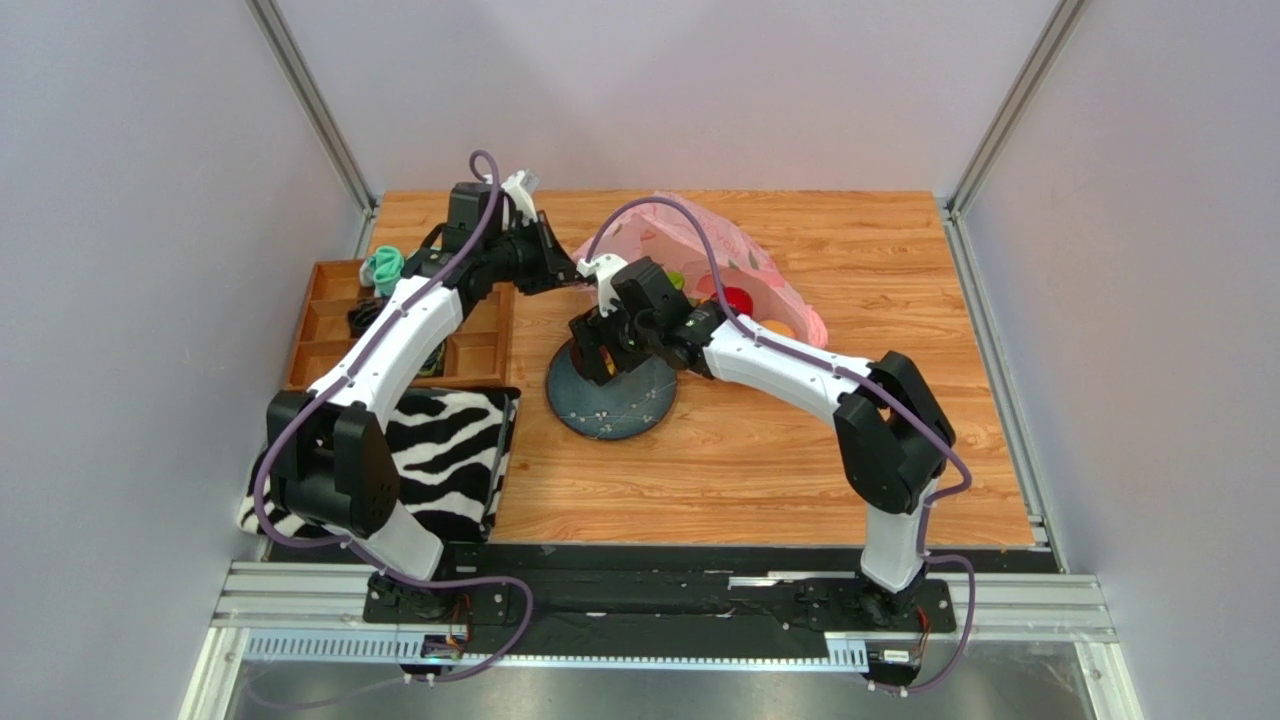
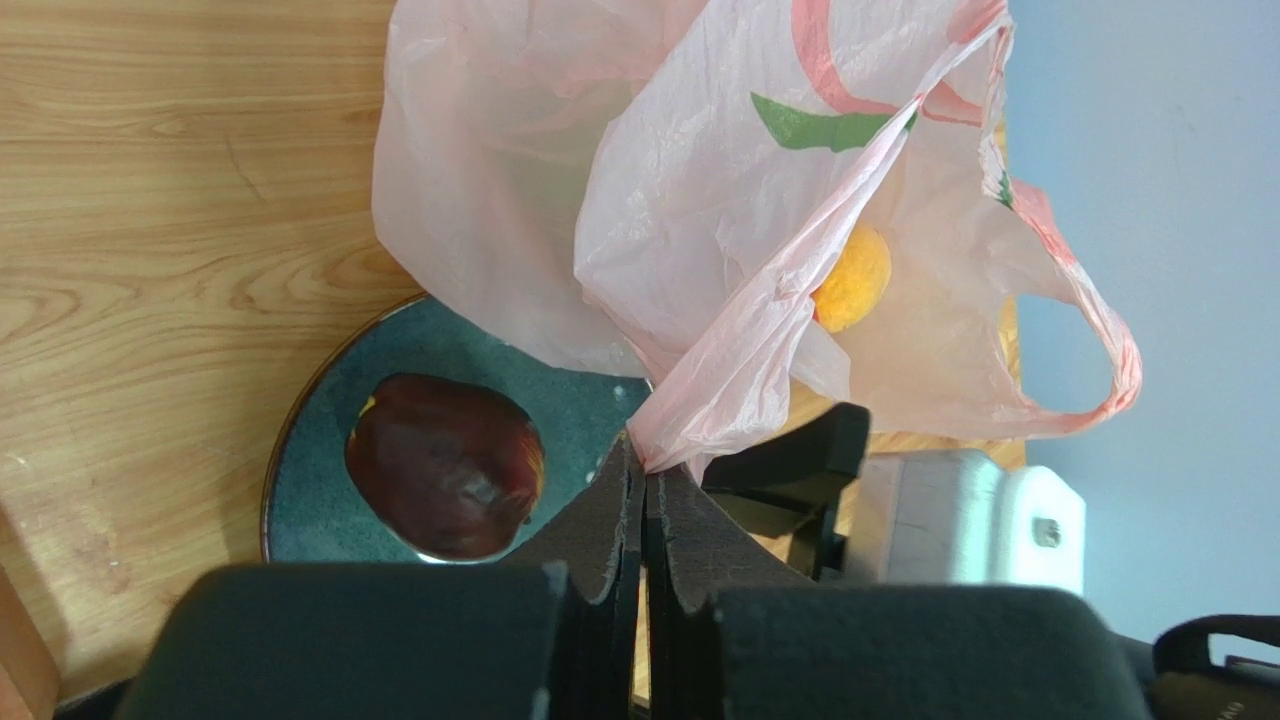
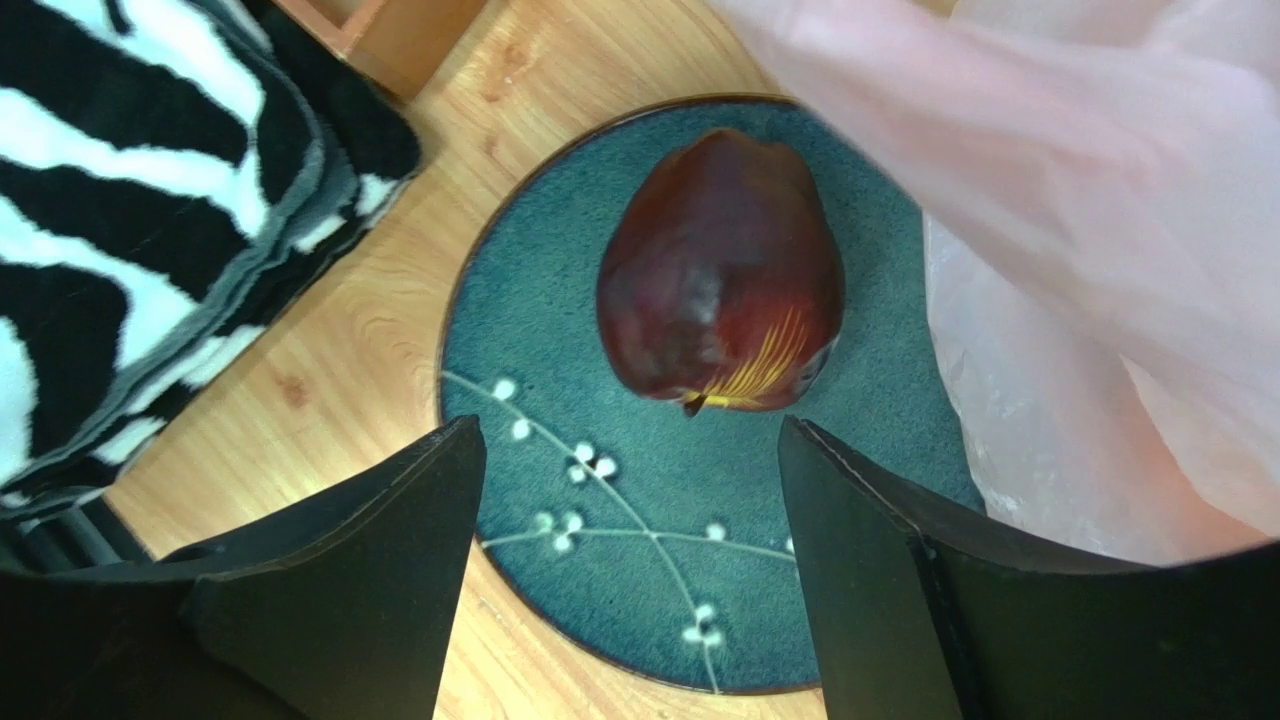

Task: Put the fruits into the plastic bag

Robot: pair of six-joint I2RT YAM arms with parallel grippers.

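Observation:
A dark red apple (image 3: 721, 273) lies on the dark blue-grey plate (image 3: 661, 510), also seen in the left wrist view (image 2: 446, 465). My right gripper (image 3: 628, 443) is open just above the plate, the apple a little beyond its fingertips; in the top view it hangs over the plate (image 1: 591, 342). My left gripper (image 2: 646, 477) is shut on an edge of the pink plastic bag (image 2: 706, 225) and holds it up beside the plate. The bag (image 1: 736, 270) lies behind the plate with an orange fruit (image 2: 854, 279) and other fruits (image 1: 739, 308) showing through it.
A zebra-striped cloth (image 1: 451, 450) lies left of the plate, also in the right wrist view (image 3: 135, 210). A wooden compartment tray (image 1: 338, 323) with small items stands at the far left. Grey walls enclose the table on three sides.

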